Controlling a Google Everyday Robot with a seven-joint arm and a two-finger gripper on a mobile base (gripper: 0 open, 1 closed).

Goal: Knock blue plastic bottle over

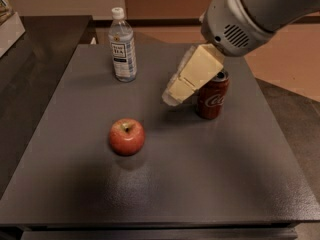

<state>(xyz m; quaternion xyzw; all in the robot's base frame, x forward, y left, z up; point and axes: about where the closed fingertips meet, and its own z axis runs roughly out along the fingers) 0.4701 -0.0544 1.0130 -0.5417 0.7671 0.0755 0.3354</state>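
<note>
Non-task items noted:
- Dark grey matte rectangular tabletop (210, 184), on which everything is set.
- Red round apple (127, 136) with short stem, placed upright left of centre, well apart from the rest.
- Red aluminium Coca-Cola can (212, 99), stood upright right of centre; its top-left is overlapped in view by the cream gripper (172, 95), contact cannot be told.
- Dark side counter (30, 59) seen at left, tan floor (287, 59) at right.

Cream gripper (172, 95) hangs beside red can (213, 102); apple (127, 136) red, blue plastic bottle (123, 49) white-capped, table (225, 179) dark grey.
</note>
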